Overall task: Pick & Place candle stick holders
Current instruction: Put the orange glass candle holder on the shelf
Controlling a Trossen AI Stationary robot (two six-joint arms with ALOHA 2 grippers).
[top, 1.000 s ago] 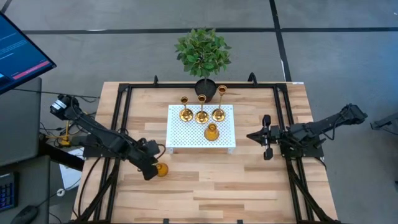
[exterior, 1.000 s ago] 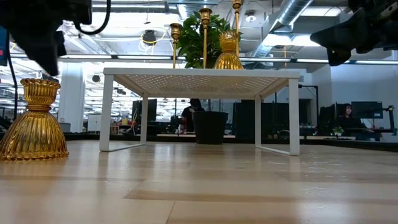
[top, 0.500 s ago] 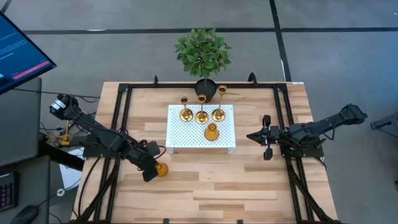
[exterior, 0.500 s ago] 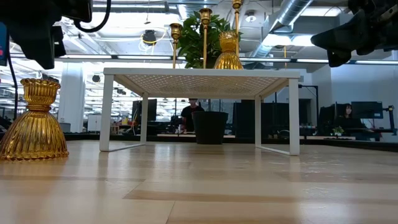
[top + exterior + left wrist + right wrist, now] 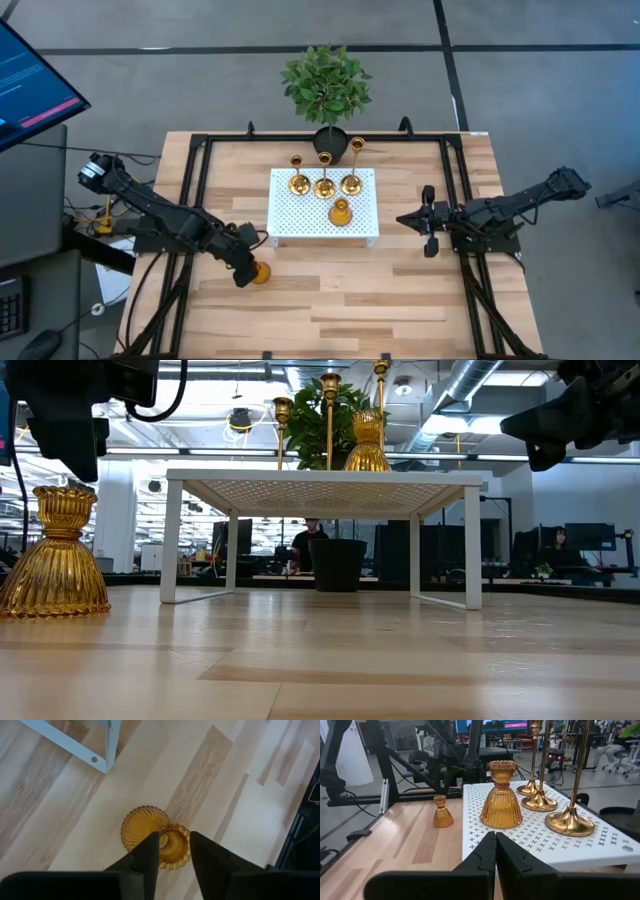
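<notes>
You get bright, even overhead light across the tabletop, with only soft, short shadows. In the low view, ceiling lights glare behind the white tray, and the near wood is blurred. The left wrist view shows its own pincer soft and out of focus.

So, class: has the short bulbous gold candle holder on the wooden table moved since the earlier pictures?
No. The short bulbous gold candle holder stands equally far from the white perforated tray.

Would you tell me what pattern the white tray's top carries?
The white tray carries a regular grid of small cross-shaped perforations, clearest in the right wrist view.
</notes>
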